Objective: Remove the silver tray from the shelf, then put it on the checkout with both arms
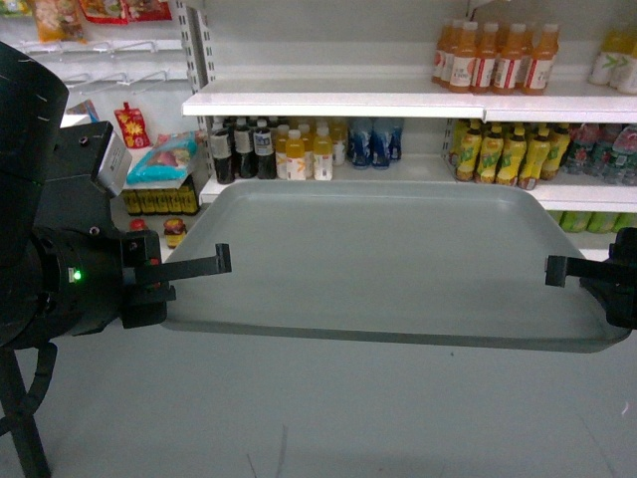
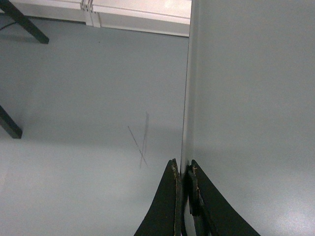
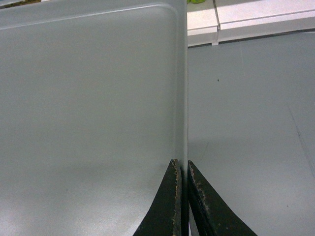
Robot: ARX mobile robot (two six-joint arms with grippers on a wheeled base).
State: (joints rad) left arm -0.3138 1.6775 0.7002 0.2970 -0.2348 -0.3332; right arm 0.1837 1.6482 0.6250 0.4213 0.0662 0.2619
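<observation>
Left arm: my bulky black arm fills the left edge of the head view, a small green light lit on its side.
Left gripper [image 1: 221,261]: my fingers [image 2: 165,206] are pinched narrow on the left rim of the silver tray [image 1: 398,259]; the wrist view shows the rim edge running straight down between the two pads.
Silver tray: it hangs level in the air between my two grippers, clear of the shelf [image 1: 338,98] behind it and above the grey floor [image 1: 318,418], held only at its two short ends.
Behind the tray: the white shelf boards carry rows of bottles [image 1: 495,58], orange ones on top, dark, yellow and blue ones on the board below.
Right gripper [image 1: 553,270]: my fingers [image 3: 170,206] are closed narrow on the tray's right rim, the thin edge caught between them in the wrist view.
Far left: snack packets [image 1: 161,157] hang and sit on the neighbouring rack.
</observation>
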